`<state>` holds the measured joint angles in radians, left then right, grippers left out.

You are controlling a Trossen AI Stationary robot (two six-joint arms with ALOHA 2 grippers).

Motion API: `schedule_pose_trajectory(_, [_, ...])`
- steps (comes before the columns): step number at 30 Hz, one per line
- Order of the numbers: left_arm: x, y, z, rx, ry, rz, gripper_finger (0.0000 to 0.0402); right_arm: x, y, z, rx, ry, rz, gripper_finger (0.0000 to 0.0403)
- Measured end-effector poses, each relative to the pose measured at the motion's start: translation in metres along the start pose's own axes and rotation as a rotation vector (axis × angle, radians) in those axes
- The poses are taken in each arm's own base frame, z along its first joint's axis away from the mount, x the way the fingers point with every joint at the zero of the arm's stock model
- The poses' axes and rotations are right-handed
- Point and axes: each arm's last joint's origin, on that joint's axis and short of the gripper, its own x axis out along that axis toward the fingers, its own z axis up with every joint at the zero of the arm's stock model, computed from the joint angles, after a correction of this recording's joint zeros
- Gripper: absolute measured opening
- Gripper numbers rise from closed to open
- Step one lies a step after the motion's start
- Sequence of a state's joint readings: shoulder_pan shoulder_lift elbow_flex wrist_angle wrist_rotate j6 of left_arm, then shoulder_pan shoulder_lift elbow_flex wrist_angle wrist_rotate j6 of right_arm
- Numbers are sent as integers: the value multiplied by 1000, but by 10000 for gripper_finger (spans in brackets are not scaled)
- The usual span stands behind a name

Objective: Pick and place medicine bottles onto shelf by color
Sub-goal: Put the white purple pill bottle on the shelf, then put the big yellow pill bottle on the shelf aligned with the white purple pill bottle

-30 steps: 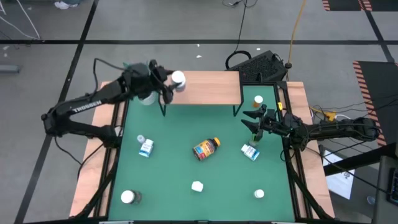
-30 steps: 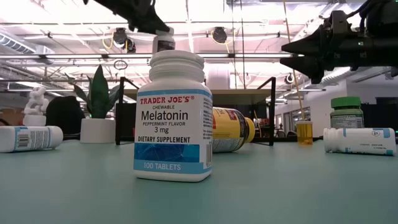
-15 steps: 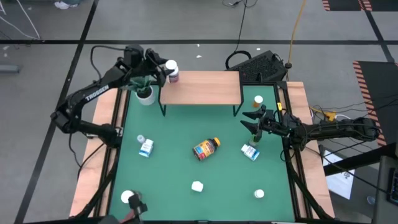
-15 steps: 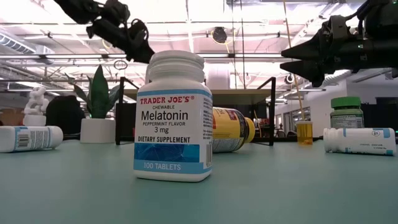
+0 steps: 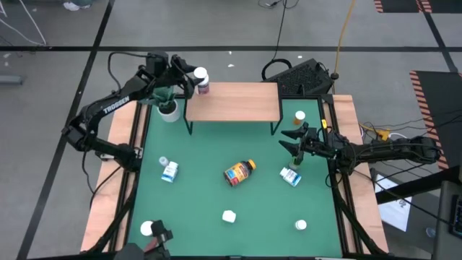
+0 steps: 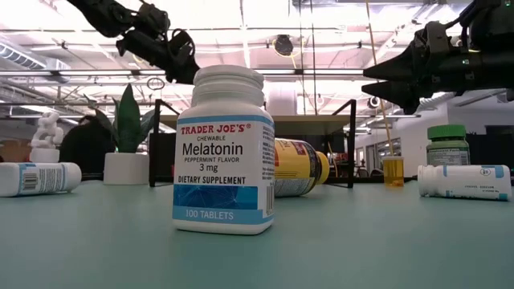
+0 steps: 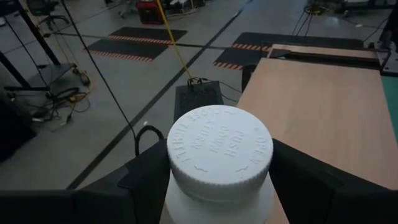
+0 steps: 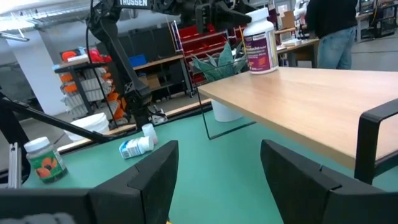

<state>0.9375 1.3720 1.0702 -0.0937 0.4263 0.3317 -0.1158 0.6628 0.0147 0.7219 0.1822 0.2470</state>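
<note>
A white-capped bottle with a pink label (image 5: 201,75) stands upright at the far left corner of the light-wood shelf (image 5: 238,102), with my left gripper (image 5: 195,81) shut on it. My right gripper (image 5: 287,139) hovers open by the table's right edge, above a green bottle (image 6: 447,144), with nothing between its fingers. An amber bottle (image 5: 240,172) lies on its side mid-table. Two white-and-blue bottles (image 5: 169,170) (image 5: 290,175) also lie flat. A melatonin bottle (image 6: 223,152) stands near the front edge. My left gripper pinches the bottle's body just under its white cap (image 7: 186,198) between its two fingers, one on each side. The fingers come from the table's left, slanting a little down. The bottle is upright with its base (image 8: 262,68) at the shelf's corner; whether it rests on the board, I cannot tell.
A white pot with a green plant (image 5: 168,110) stands just left of the shelf, under my left arm. A small orange bottle (image 5: 299,115) stands right of the shelf. White-capped bottles (image 5: 148,229) (image 5: 300,225) stand near the front corners. A person stands beyond the table (image 8: 333,25).
My left gripper has carried the pink-labelled bottle from over the shelf's left part toward the table's far edge and a little down, to the shelf's far left corner. The bottle stays upright in the hold.
</note>
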Motion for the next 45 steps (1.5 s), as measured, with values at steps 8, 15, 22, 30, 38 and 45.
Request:
schedule_pose_trajectory(8, [1, 0, -4, -15, 23, 3, 309, 0, 0, 0, 3, -4, -3, 224])
schedule_pose_trajectory(15, [-16, -2, 7, 16, -3, 65, 346, 0, 0, 1, 4, -8, -3, 224])
schedule_pose_trajectory(22, [-64, -19, 32, 49, -86, 127, 343, 0, 0, 1, 4, -8, -3, 224])
schedule_pose_trajectory(30, [-102, -58, 41, -17, -69, 43, 335, 0, 0, 1, 4, -9, -6, 224])
schedule_pose_trajectory(38, [-129, -100, 37, -52, 5, -128, 308, 0, 0, 1, 15, -9, -6, 224])
schedule_pose_trajectory(45, [-120, -141, 22, -91, 221, -355, 288, 0, -1, 1, 19, -19, -28, 224])
